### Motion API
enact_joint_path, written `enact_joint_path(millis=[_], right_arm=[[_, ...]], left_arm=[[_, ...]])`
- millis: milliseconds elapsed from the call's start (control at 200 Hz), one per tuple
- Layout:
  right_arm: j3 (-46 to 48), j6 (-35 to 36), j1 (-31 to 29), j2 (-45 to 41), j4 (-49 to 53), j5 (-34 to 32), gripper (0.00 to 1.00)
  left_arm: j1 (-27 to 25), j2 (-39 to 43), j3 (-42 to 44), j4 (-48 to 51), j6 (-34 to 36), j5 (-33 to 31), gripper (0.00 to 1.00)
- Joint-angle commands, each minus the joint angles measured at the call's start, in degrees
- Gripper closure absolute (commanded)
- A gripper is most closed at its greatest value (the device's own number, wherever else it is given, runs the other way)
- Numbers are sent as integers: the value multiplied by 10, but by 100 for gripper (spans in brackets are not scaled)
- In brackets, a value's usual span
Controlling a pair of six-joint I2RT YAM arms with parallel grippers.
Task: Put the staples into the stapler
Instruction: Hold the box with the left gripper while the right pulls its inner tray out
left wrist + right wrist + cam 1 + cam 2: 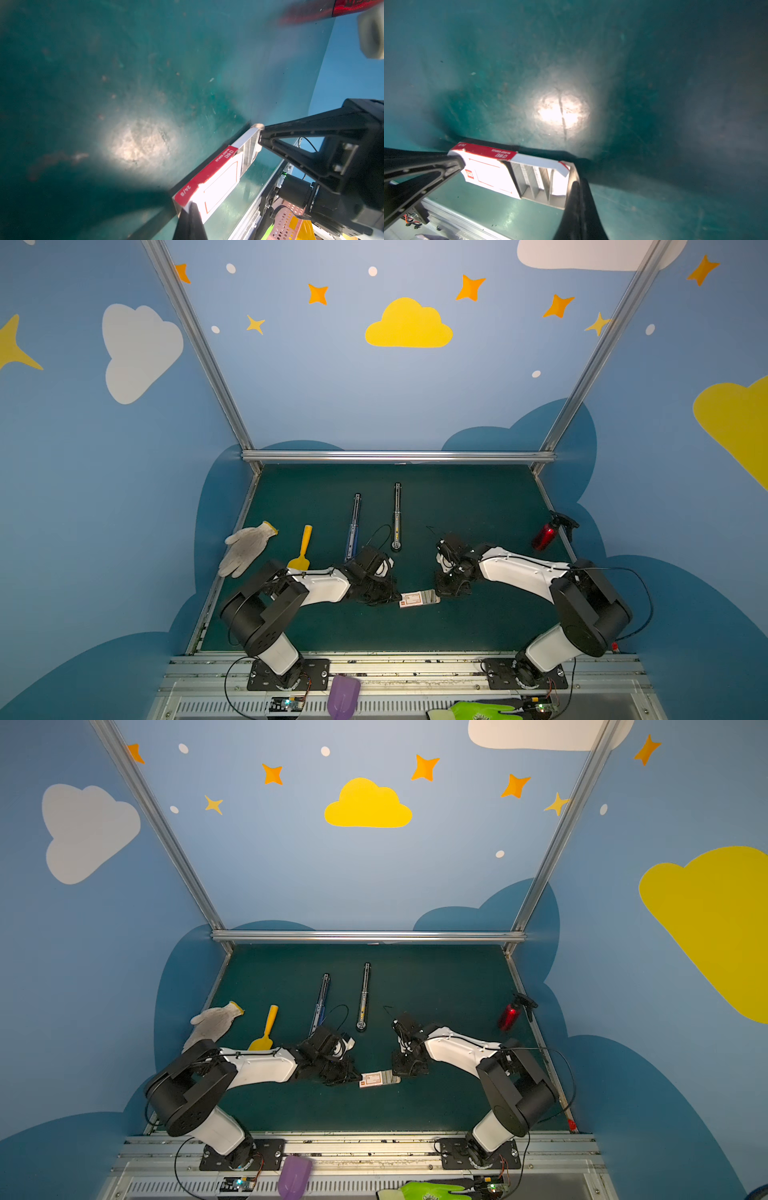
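Step in hand: opening the staple box [417,598]. I judge that loading has not begun.
Staple box: on the green table [478,614], near-middle, between the two grippers. Its tray [537,161] is slid partway out of the sleeve [488,176] toward the right.
Staples [529,180]: grey rows in the bared part of the tray, none lifted out.
Left gripper [395,598]: fingers pressed together on the left end of the sleeve, pinching the card.
Right gripper [440,593]: likewise closed tight, nipping the tray's right end wall.
Stapler: probably the blue-and-silver bar [353,526] and the silver bar [397,516] lying side by side on the far-middle table. I cannot tell for certain. Both are well apart from the box and untouched.
Bystanders: grey glove [245,547] and yellow scoop [303,549] to the left, red spray bottle [544,535] far right.
Next move calls for: one gripper to let go and pinch a single strip while the other pins the box.
Difficulty: the strips look thin and closely packed, so a fine grip from above is needed. The light card box may slide or tip.
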State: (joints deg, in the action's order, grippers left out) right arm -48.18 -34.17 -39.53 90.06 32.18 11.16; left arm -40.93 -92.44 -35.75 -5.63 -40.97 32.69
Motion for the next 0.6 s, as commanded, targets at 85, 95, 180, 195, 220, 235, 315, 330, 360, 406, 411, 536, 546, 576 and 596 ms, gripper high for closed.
enact_joint_path(millis=[85, 95, 180, 195, 220, 235, 315, 330, 360, 406, 411, 536, 546, 576, 596], right_arm=[[3, 14, 7, -16, 23, -16, 100], [3, 14, 7, -15, 23, -17, 100], [1, 16, 9, -13, 26, -22, 100], [2, 16, 9, -13, 27, -21, 100], [2, 17, 11, -14, 26, -21, 100], [3, 17, 11, -14, 26, -21, 100], [3, 17, 14, -15, 27, -23, 100], [3, 18, 14, -16, 28, -23, 100], [3, 19, 15, -16, 28, -22, 100], [2, 20, 16, -16, 28, -20, 100], [2, 20, 16, -16, 28, -20, 100], [0, 21, 18, -13, 32, -23, 100], [1, 21, 19, -13, 32, -23, 100], [2, 21, 19, -13, 32, -23, 100], [3, 21, 19, -13, 32, -23, 100]], left_arm=[[2, 8, -5, 26, 8, -17, 96], [2, 7, -6, 26, 7, -17, 96], [2, 7, -7, 29, 8, -17, 96], [3, 8, -7, 29, 8, -17, 96], [3, 8, -7, 29, 8, -19, 96], [2, 9, -7, 30, 8, -19, 96], [2, 9, -8, 30, 9, -19, 96], [2, 9, -8, 31, 10, -19, 96], [3, 9, -9, 30, 9, -20, 96], [1, 9, -9, 29, 9, -19, 96], [2, 8, -10, 29, 9, -19, 96], [2, 4, -12, 29, 9, -18, 96], [3, 4, -12, 29, 9, -18, 96], [1, 3, -13, 29, 10, -18, 96], [2, 4, -13, 29, 10, -18, 96]])
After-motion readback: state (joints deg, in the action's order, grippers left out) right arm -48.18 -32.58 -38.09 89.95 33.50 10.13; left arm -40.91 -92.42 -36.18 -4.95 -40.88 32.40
